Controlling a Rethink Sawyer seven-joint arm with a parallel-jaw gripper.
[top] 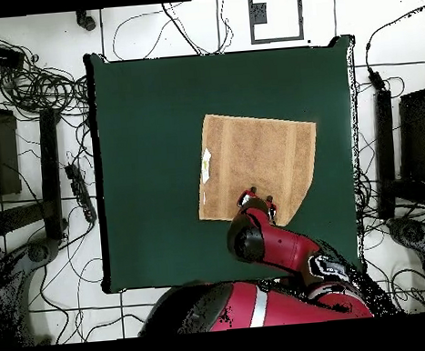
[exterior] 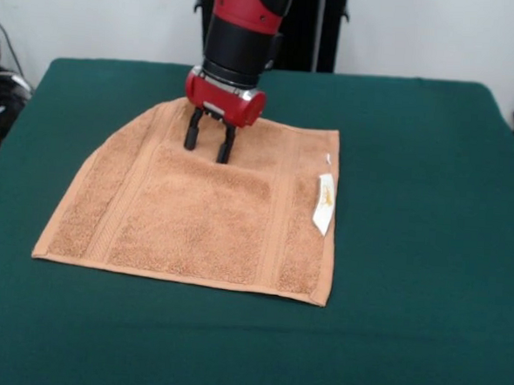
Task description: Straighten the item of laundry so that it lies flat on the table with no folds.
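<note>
The orange-tan terry towel [exterior: 199, 211] lies spread on the dark green table [exterior: 413, 211], nearly flat, with woven border bands. Its far left corner looks cut off at a slant, as if turned under. A small white label [exterior: 324, 203] lies at its right edge. My gripper [exterior: 208, 144] hangs from the red and black arm over the towel's far edge, fingers [exterior: 192, 133] apart and pointing down, tips at or just above the cloth, holding nothing. In the overhead view the towel [top: 261, 161] sits right of the table's [top: 150, 151] middle, with the gripper [top: 256, 199] at its lower edge.
Cables and dark equipment [top: 36, 96] lie on the floor around the table. The robot's pedestal [exterior: 319, 26] stands behind the table's far edge.
</note>
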